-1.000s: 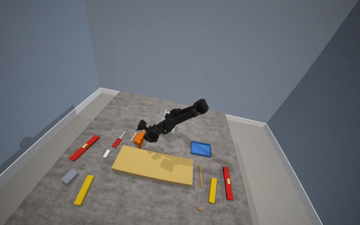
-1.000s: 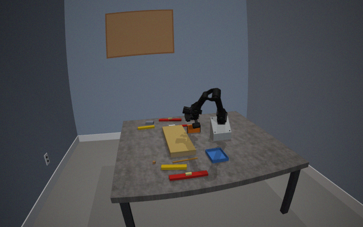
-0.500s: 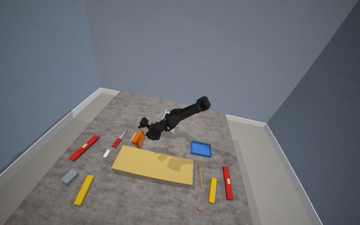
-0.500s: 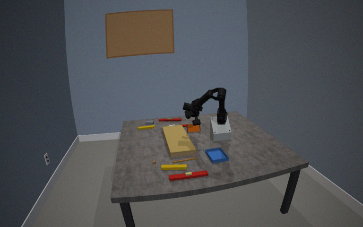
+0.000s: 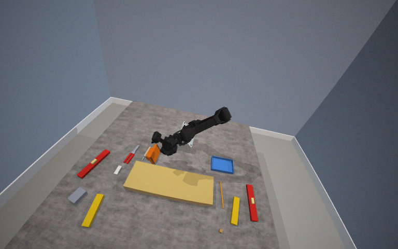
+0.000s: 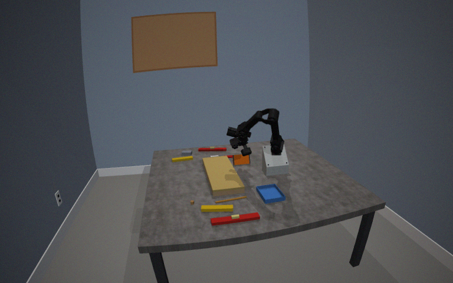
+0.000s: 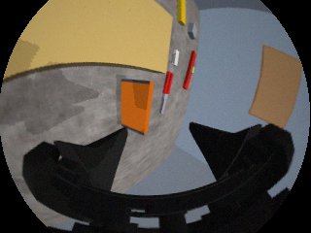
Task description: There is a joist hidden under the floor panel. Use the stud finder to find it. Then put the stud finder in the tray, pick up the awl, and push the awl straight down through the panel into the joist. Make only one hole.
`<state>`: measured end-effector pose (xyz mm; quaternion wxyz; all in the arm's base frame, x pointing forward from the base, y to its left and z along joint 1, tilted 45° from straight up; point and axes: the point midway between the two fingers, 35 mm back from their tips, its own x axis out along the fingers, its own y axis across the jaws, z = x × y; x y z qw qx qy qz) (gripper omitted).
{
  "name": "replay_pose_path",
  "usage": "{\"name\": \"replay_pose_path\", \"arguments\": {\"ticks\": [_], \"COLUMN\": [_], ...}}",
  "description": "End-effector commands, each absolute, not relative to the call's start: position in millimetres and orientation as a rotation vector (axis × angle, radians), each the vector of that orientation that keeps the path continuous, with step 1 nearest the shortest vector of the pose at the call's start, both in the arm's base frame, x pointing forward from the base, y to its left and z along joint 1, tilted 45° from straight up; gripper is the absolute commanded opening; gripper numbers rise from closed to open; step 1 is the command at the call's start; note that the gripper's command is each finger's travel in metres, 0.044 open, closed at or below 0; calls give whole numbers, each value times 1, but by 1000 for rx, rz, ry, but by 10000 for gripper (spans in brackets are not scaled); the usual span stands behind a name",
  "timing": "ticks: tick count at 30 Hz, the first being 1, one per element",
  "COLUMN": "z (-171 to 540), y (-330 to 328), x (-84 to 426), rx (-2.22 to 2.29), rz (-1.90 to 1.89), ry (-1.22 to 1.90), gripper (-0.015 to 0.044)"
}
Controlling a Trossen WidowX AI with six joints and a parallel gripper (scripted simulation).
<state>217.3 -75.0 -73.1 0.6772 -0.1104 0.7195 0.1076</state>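
Fingers (image 5: 161, 146) (image 6: 239, 148) spread, empty — orange stud finder (image 5: 153, 153) (image 6: 240, 159) (image 7: 136, 107) near panel (image 5: 170, 183) (image 6: 222, 174) (image 7: 97, 34), beside awl (image 5: 146, 153)

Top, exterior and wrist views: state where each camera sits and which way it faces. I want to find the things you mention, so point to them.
Top: high above the table, tilted down toward a wall; shows the black arm, its gripper and part of its base plate.
Exterior: out past the blue tray (image 5: 222, 165) (image 6: 270, 193) end, looking slightly down along the panel (image 5: 170, 183) (image 6: 222, 173) (image 7: 97, 34); shows the arm, gripper and base.
Wrist: on the arm by the gripper (image 7: 157, 127), facing past its open fingers to the orange stud finder (image 5: 153, 153) (image 6: 241, 159) (image 7: 136, 107).
Exterior and wrist share the brown wall board (image 6: 174, 41) (image 7: 276, 86).
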Motion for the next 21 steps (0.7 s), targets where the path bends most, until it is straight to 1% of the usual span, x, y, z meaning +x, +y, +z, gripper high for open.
{"name": "replay_pose_path", "arguments": {"ticks": [1,6,12,14,21], "z": [-87,-108,-135,-144,-160], "y": [-81,-89,-100,-103,-108], "x": [221,222,221,221,221], "rx": [-321,-400,-478,-490,-579], "rz": [564,1004,1401,1474,1576], "ry": [1610,1456,1076,933,578], "gripper": [440,440,440,440,440]}}
